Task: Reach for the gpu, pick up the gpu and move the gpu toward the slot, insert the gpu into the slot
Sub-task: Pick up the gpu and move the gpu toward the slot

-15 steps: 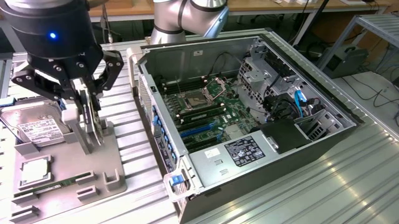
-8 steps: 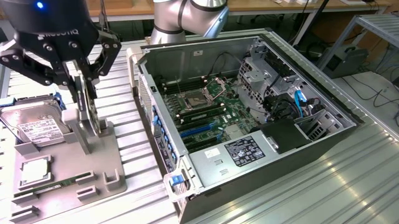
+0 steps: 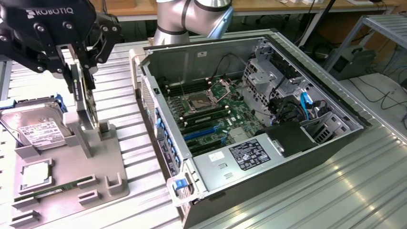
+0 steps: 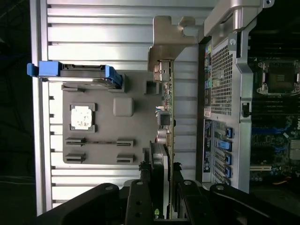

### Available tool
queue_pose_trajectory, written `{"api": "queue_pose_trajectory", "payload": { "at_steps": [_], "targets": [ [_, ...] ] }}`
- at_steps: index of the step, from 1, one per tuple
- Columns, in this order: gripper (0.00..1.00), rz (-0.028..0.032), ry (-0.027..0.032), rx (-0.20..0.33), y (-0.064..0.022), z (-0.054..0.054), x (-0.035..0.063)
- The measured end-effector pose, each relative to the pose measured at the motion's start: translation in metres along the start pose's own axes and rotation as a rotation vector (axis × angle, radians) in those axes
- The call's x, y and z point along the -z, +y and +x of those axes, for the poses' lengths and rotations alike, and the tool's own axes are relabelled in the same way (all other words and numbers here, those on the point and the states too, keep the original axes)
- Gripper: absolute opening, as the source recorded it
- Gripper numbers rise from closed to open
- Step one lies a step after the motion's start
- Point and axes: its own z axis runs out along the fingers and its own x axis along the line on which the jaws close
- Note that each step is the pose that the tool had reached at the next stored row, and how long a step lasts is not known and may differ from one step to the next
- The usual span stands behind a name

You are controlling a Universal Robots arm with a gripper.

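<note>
Gripper [image 3: 77, 81] is over the holder [image 3: 95, 162] on the exterior view's left, and it looks clamped on the gpu [image 3: 86, 107], one finger on each face near the top edge. The card hangs upright with its lower edge clear of the holder, just beside the drive [image 3: 35, 131]. In the wrist view it runs edge-on out from the gripper [image 4: 161, 168], with the gpu [image 4: 169, 93] bracket at the far end. The blue slot [image 3: 200, 131] sits empty, deep in the open case [image 3: 216, 176], well apart. The risks, as I judge them: a grip this near one edge lets the card pivot. The bracket could catch the case wall, which stands between card and slot.
</note>
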Motion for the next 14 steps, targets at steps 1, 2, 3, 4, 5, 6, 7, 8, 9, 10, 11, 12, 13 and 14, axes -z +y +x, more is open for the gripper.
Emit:
{"api": "queue_pose_trajectory", "payload": {
  "at_steps": [1, 2, 3, 4, 5, 6, 7, 8, 9, 10, 11, 12, 13, 14],
  "targets": [
    [0.27, -0.0001, -0.0001, 0.0, 0.0, 0.0, 0.002],
    [0.27, -0.0002, -0.0002, -0.002, 0.0, 0.0, 0.0034],
    [0.27, -0.0001, -0.0001, -0.006, 0.0, 0.0, 0.0046],
    [0.27, 0.0002, -0.0001, -0.012, 0.0001, 0.0, 0.0053],
    [0.27, 0.0003, -0.0002, -0.018, 0.0001, 0.0, 0.0058],
    [0.27, 0.0005, -0.0003, -0.025, 0.0001, 0.0, 0.006],
    [0.27, 0.0005, -0.0004, -0.03, 0.0, 0.0, 0.0059],
    [0.27, 0.0005, -0.0004, -0.03, 0.0001, 0.0, 0.006],
    [0.27, 0.0006, -0.0003, -0.03, 0.0001, 0.0, 0.006],
    [0.27, 0.0009, 0.0001, -0.03, 0.0002, -0.002, 0.0062],
    [0.27, 0.0007, -0.0002, -0.03, 0.0, -0.004, 0.0059],
    [0.27, 0.0008, -0.0002, -0.03, 0.0, -0.007, 0.0058],
    [0.27, 0.0007, -0.0002, -0.03, 0.0, -0.009, 0.0057],
    [0.27, 0.0006, -0.0003, -0.03, 0.0, -0.013, 0.0055]
  ]
}}
